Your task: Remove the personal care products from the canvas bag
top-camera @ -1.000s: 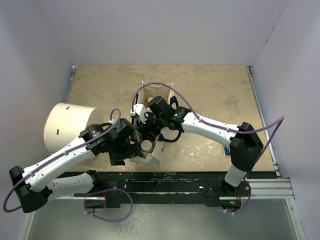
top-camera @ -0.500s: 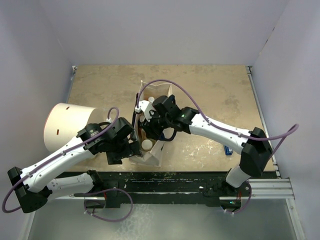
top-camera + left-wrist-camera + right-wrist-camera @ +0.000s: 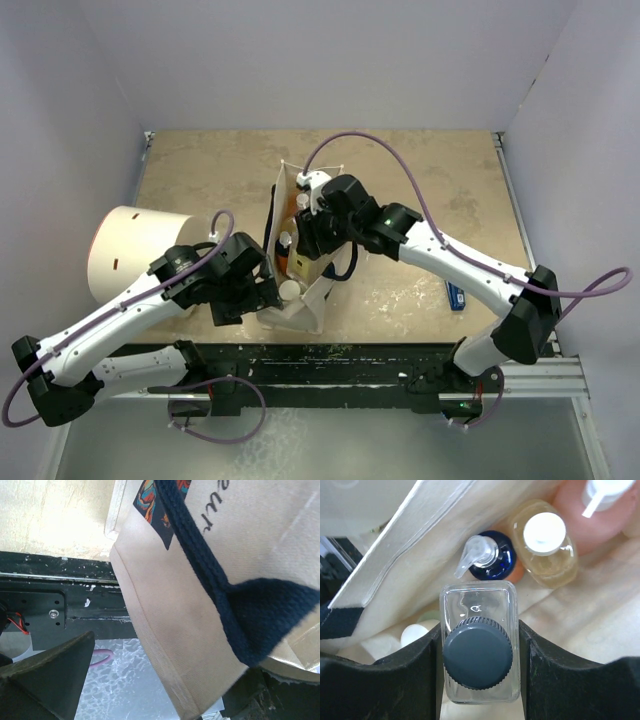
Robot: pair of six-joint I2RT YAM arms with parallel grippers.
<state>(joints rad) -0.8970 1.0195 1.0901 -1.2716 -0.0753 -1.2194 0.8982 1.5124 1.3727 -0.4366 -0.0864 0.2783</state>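
The right arm rises from its base at the near right corner, bends at an elbow out by the right edge of the table (image 3: 200, 170), then stretches its long forearm back toward the middle, wrist turned down over the mouth of the canvas bag (image 3: 312, 300). The right gripper (image 3: 479, 627) is inside the bag's opening, its two fingers pressed against opposite sides of the clear black-capped bottle (image 3: 479, 650), which stands upright between them.

Beyond that bottle, in the wrist view, stand the orange-and-dark-blue pump bottle (image 3: 492, 560), just beside it the clear yellowish white-capped bottle (image 3: 547, 545), and the pink pump bottle (image 3: 590, 515) at the frame's corner. The olive-green wide white-capped bottle (image 3: 416, 634) shows only part of its cap beside the gripper's finger. All five are inside the bag, which stands in the middle of the table.

The left arm reaches from the near left corner, forearm angled across in front of the large white cylinder (image 3: 135, 250). The left gripper (image 3: 262, 297) sits at the bag's near left side, spread wide. The bag's lower corner and dark strap (image 3: 210, 575) lie between its fingers without being clamped.

A flat blue-and-black tool (image 3: 455, 296) lies on the table to the right, apart from the bag.
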